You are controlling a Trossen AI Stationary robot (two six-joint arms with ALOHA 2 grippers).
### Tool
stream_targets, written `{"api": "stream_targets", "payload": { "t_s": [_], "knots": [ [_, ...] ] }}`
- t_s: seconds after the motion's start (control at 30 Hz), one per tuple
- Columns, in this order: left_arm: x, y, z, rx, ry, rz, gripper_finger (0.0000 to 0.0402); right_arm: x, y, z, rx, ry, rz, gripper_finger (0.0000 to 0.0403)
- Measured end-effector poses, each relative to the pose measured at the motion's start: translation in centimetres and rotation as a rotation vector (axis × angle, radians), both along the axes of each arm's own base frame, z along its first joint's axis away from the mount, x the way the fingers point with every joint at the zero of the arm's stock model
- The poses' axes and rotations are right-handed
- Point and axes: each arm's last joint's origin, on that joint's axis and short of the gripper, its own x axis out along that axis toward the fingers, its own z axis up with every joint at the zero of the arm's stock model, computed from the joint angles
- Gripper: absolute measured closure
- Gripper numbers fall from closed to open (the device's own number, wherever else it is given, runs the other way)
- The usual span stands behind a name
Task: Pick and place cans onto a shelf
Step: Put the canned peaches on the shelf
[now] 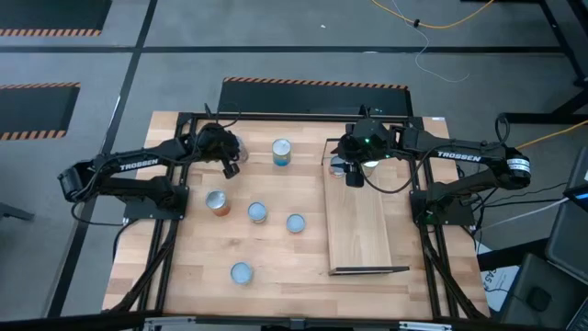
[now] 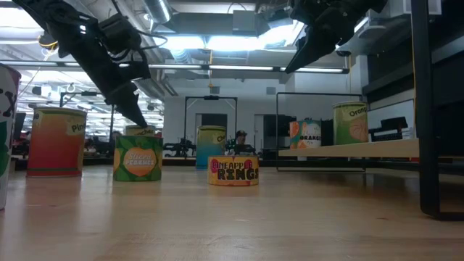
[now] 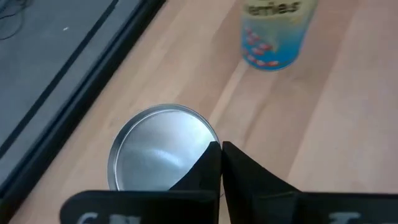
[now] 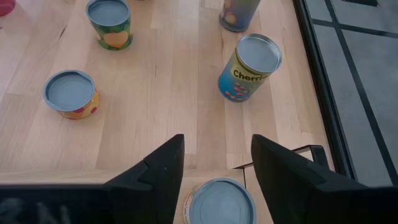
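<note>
My left gripper is shut. It points slantwise down at the top of this silvery-topped can, at the table's far left. My right gripper hangs open above the far end of the shelf. A pale-blue-topped can stands on the board right below its fingers, untouched. More cans stand loose on the tabletop: a blue one, an orange-sided one and others. My left gripper's shut fingertips show at the rim of the silvery can's top, coming slantwise from above. I cannot tell whether they touch the rim.
The shelf's thin dark frames stand at its far end and near end. In the low view two orange-labelled cans stand on the raised board. Bare wood lies along the table's near edge.
</note>
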Motion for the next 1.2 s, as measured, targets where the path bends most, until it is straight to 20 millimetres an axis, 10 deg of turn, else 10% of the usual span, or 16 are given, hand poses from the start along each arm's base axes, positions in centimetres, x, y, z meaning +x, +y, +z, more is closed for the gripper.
{"api": "stream_targets", "payload": {
  "t_s": [0.57, 1.2],
  "knots": [
    [3.2, -5.6, 1.7, -0.093, -0.223, -0.237, 0.0401, 0.0, 0.0, 0.0, 0.0, 0.0, 0.0, 0.0212],
    [9.6, -10.3, 12.4, 0.026, -0.428, -0.5, 0.0401, 0.0, 0.0, 0.0, 0.0, 0.0, 0.0, 0.0212]
  ]
}}
